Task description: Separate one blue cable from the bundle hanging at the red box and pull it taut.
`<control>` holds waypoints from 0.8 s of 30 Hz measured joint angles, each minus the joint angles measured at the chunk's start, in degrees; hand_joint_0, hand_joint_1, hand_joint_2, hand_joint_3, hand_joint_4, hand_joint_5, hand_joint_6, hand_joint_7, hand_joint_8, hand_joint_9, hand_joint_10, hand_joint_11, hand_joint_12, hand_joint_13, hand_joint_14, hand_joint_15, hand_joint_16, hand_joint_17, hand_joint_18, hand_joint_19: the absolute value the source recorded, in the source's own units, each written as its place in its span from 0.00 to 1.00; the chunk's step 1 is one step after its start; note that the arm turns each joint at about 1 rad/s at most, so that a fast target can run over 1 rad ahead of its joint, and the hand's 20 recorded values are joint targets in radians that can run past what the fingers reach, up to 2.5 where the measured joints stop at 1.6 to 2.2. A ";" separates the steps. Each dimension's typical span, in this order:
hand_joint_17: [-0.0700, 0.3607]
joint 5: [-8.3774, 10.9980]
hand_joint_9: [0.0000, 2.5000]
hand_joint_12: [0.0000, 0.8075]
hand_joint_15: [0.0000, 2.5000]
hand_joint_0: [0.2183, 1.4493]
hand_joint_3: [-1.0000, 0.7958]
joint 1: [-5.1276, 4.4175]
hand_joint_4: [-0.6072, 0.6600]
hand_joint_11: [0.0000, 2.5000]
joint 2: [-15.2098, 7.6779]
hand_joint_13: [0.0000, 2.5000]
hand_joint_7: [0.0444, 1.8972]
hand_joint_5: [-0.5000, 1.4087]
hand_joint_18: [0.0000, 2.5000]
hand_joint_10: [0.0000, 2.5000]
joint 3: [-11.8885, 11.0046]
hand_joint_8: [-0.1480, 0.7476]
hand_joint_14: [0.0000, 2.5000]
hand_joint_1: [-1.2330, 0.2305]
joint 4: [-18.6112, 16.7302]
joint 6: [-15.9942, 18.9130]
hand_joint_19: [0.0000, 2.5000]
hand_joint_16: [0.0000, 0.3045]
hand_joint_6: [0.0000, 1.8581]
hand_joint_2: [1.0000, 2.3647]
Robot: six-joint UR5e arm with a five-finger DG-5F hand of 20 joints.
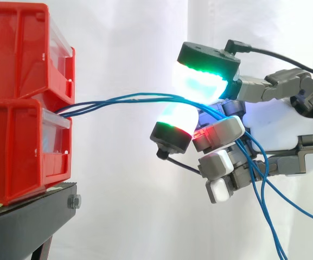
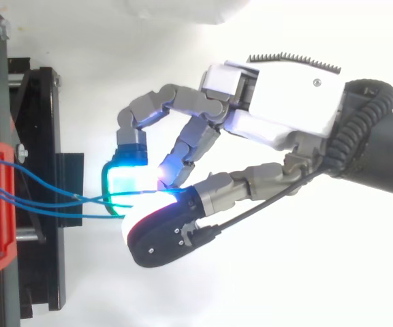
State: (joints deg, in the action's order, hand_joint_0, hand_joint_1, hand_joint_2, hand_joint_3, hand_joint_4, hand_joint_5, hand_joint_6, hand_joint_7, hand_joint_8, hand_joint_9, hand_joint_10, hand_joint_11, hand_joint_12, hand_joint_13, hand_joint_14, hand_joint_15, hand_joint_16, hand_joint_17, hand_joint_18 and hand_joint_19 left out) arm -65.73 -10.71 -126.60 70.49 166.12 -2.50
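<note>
- The hand (image 1: 286, 122) reaches in from the right with its fingers curled. Two glowing pads, one green and cyan (image 1: 199, 81) and one white with a red and green rim (image 1: 177, 118), are closed against each other on the thin blue cables (image 1: 123, 99).
- From above, the hand (image 2: 285, 102) shows the same pinch. The cyan pad (image 2: 124, 180) meets the black-backed thumb, and the cables (image 2: 80, 199) run in between them.
- I cannot tell whether one strand or several sit in the pinch. About three strands leave the bin and draw together just before the pads.
- Between the bin and the pads the cables run in a shallow, nearly straight line, clear of everything.
- Past the pinch, they thread through the curled fingers and hang loose toward the lower right.
- Their far ends enter the gap between two stacked red plastic bins (image 1: 15, 59) at the left.
- The bins sit on a black metal stand (image 1: 26, 216).
- A white curtain (image 1: 123, 195) hangs behind.
</note>
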 measured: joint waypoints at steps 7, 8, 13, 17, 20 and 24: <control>0.40 0.15 0.46 0.49 0.32 0.48 0.30 0.02 0.54 0.59 0.38 0.43 0.64 0.16 0.36 0.01 0.00 0.53 0.01 0.19 0.32 -0.04 0.25 0.15 0.46 0.00; 0.40 0.17 0.46 0.49 0.32 0.49 0.29 0.04 0.55 0.59 0.47 0.43 0.64 0.16 0.36 0.01 0.00 0.53 0.01 0.19 0.38 -0.04 0.24 0.15 0.46 0.00; 0.40 0.22 0.46 0.49 0.32 0.47 0.28 0.05 0.59 0.59 0.79 0.42 0.62 0.16 0.37 0.01 0.00 0.52 0.01 0.21 1.04 -0.05 0.23 0.15 0.46 0.00; 0.40 0.22 0.46 0.50 0.32 0.34 0.28 0.04 0.59 0.59 1.05 0.42 0.61 0.17 0.37 0.01 0.00 0.53 0.01 0.24 1.53 -0.05 0.25 0.15 0.46 0.00; 0.41 0.19 0.47 0.51 0.32 0.27 0.28 0.03 0.61 0.58 1.10 0.43 0.61 0.17 0.37 0.01 0.00 0.54 0.01 0.29 1.74 -0.05 0.25 0.16 0.45 0.00; 0.42 0.23 0.47 0.52 0.32 0.26 0.28 0.00 0.61 0.58 1.10 0.43 0.60 0.17 0.37 0.01 0.00 0.55 0.01 0.34 1.82 -0.05 0.25 0.16 0.45 0.00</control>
State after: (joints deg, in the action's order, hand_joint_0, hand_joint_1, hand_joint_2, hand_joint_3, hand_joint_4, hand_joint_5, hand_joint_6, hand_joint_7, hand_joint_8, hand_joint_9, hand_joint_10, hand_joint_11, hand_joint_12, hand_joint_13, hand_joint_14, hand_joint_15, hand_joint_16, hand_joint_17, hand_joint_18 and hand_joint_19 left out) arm -65.50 -10.71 -125.50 70.49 167.94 -2.55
